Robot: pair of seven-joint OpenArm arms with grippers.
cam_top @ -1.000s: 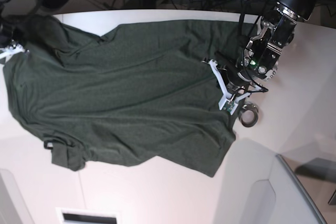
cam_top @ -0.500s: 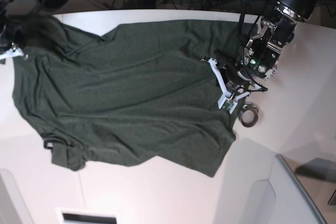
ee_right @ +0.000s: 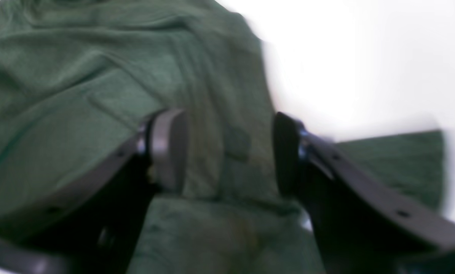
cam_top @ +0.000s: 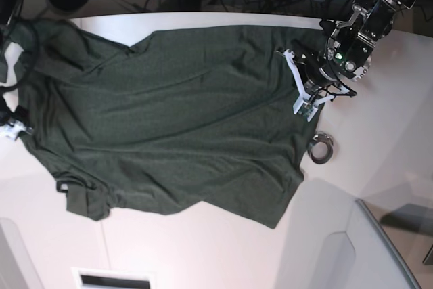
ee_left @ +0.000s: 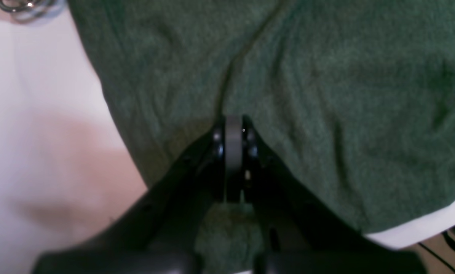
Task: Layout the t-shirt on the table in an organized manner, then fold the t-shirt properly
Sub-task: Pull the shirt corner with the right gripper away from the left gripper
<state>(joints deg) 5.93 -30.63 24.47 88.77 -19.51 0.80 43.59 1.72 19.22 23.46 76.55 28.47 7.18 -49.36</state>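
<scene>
Base view: the t-shirt (cam_top: 162, 123) lies spread across the white worktop (cam_top: 379, 140), covering most of its left and centre area, with a sleeve (cam_top: 81, 197) bunched at the lower left edge. The cloth shows shallow wrinkles, and folds at its left end.

The left gripper (cam_top: 306, 96) sits at the right-hand hem of the t-shirt. In the left wrist view, its jaws are pressed together over flat green cloth (ee_left: 326, 95) inside the edge, so the hem is not pinched. A small metal ring (cam_top: 321, 148) lies on the worktop just beside the hem, below this gripper; it also appears at the top left corner of the left wrist view (ee_left: 19, 5).

The right gripper (ee_right: 227, 152) is at the opposite side of the t-shirt. In the right wrist view, its jaws stand spread, with cloth (ee_right: 79, 95) lying beneath and between them. The picture is blurred, so contact with the cloth cannot be determined.
</scene>
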